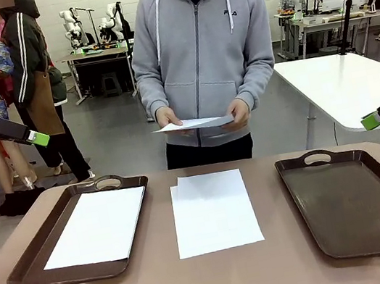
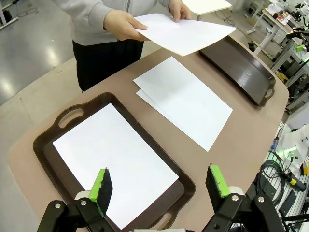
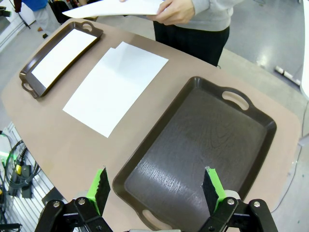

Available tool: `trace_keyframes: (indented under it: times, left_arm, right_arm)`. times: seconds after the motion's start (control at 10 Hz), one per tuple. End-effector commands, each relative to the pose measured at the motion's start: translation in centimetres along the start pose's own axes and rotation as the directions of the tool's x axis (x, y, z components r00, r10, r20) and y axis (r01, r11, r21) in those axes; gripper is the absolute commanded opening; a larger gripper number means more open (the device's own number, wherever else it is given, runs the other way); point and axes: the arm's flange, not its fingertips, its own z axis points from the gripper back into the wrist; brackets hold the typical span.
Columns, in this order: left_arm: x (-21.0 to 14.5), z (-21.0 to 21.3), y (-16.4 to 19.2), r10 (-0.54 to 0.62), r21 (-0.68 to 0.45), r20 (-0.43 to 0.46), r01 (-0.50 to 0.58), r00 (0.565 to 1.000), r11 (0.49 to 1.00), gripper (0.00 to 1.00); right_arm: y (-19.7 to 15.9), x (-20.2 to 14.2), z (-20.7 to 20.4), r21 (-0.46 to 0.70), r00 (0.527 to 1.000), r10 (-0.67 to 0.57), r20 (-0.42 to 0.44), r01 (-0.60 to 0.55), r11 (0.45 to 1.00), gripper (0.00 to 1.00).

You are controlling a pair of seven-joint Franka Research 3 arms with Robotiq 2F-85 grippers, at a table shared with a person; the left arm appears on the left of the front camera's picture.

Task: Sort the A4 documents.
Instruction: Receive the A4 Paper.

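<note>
One white A4 sheet (image 1: 95, 227) (image 2: 113, 159) lies in the left brown tray (image 1: 28, 270) (image 2: 48, 154). On the bare table between the trays rest two overlapping sheets (image 1: 213, 213) (image 2: 186, 99) (image 3: 116, 84). The person at the far side holds another sheet (image 1: 194, 123) (image 2: 186, 31) (image 3: 116, 7) in both hands above the table. The right tray (image 1: 355, 201) (image 3: 203, 145) has nothing in it. My left gripper (image 1: 38, 138) (image 2: 159, 183) hovers open above the left tray. High over the right tray, my right gripper (image 1: 372, 120) (image 3: 155, 186) is open as well.
The brown table (image 1: 222, 283) has rounded corners, and cables (image 3: 17, 169) hang past its near edge. A white table (image 1: 356, 83) stands behind on the right. Other people stand at the far left.
</note>
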Motion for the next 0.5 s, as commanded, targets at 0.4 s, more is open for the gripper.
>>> trace_keyframes:
  times: [0.4]
  left_arm:
    - [0.02, 0.00, -0.05, -0.001, 0.002, -0.001, 0.001, 1.000, 1.000, 1.00]
  right_arm:
    - [-0.15, -0.06, -0.23, 0.020, 1.000, -0.004, 0.004, 0.004, 1.000, 1.00]
